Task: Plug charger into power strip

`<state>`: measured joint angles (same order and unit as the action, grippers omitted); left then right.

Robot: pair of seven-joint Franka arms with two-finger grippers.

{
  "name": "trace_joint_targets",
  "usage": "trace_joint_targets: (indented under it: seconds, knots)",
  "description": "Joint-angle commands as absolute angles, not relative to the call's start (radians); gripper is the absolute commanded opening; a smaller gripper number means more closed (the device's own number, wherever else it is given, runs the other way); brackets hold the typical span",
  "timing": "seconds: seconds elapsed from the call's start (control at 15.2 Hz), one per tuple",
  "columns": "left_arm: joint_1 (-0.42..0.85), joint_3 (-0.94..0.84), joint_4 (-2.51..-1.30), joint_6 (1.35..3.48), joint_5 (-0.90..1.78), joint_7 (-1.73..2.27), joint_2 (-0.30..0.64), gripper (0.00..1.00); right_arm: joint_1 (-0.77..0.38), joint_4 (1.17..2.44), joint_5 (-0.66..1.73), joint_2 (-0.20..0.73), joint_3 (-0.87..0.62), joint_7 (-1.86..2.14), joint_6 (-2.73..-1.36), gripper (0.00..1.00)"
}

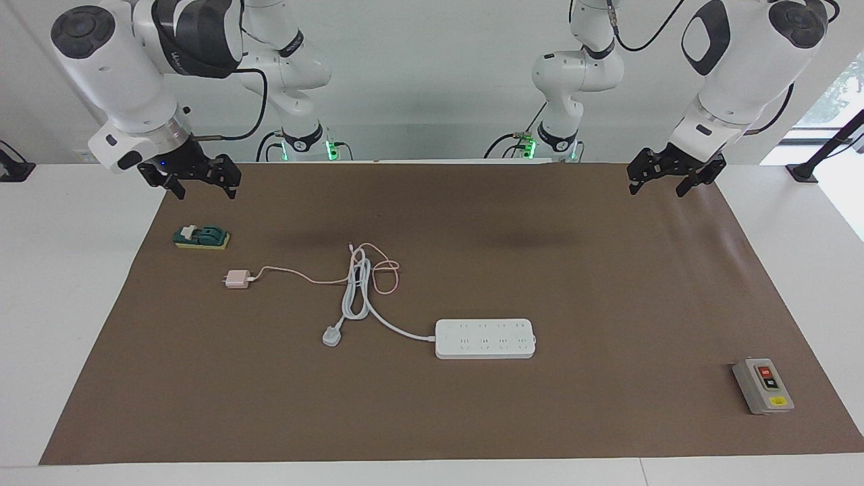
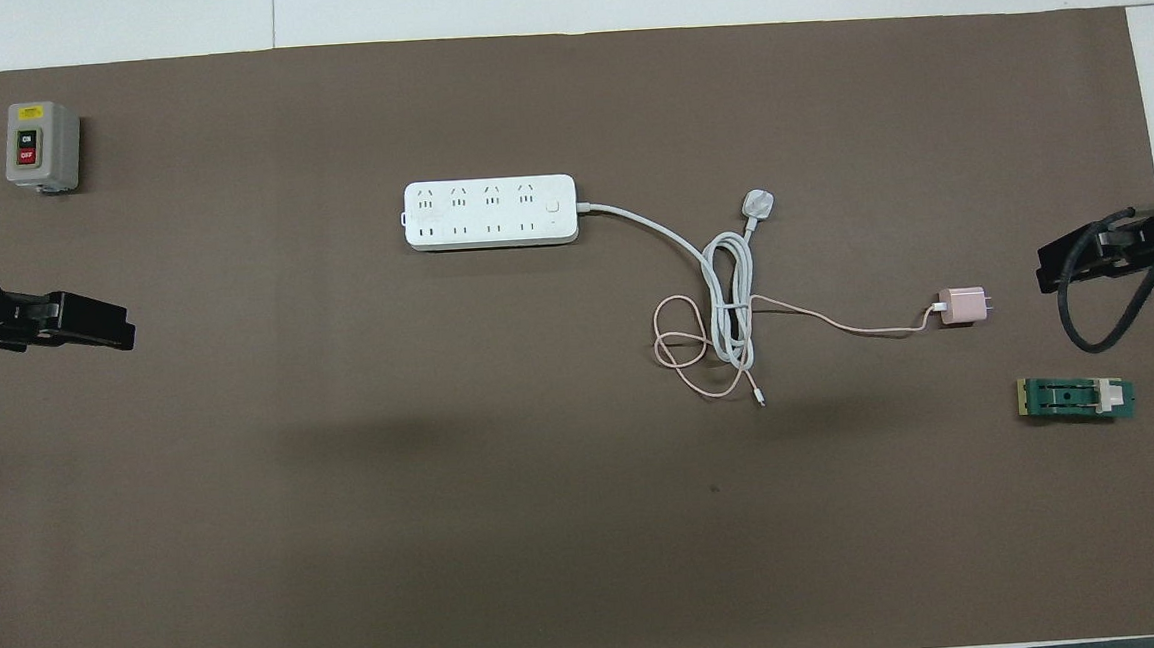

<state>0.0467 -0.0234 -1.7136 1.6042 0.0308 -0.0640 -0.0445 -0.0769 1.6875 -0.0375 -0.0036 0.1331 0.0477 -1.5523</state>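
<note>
I have the charger lying on the brown mat toward the right arm's end of the worktop, its thin pink cable trailing to a loose loop that tangles with the coiled white cord of the power strip. The strip lies flat mid-mat, farther from the robots than the charger, unplugged, its white plug beside the coil. My right hand hangs released over the mat's edge above a green block, well apart from the charger. My left hand hangs released over the other corner, far from both. Wide bare mat surrounds the strip; a grey switch box sits near the left arm's end
</note>
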Motion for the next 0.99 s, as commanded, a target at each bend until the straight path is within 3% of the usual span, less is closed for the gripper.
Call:
trace_joint_targets:
  seconds: [0.0,0.33,0.92]
  knots:
    - [0.046,-0.018,-1.736,1.621,0.038,-0.072,-0.066,1.0,-0.072,1.678,-0.031,0.002,0.138,0.037,-1.557,1.0]
    - [0.046,-0.018,-1.736,1.621,0.038,-0.072,-0.066,1.0,-0.071,1.677,-0.023,0.003,0.14,0.012,-1.562,1.0]
    - [0.043,-0.018,-1.761,1.623,0.037,-0.068,-0.081,1.0,-0.042,1.68,0.109,0.014,0.141,-0.625,-1.595,1.0]
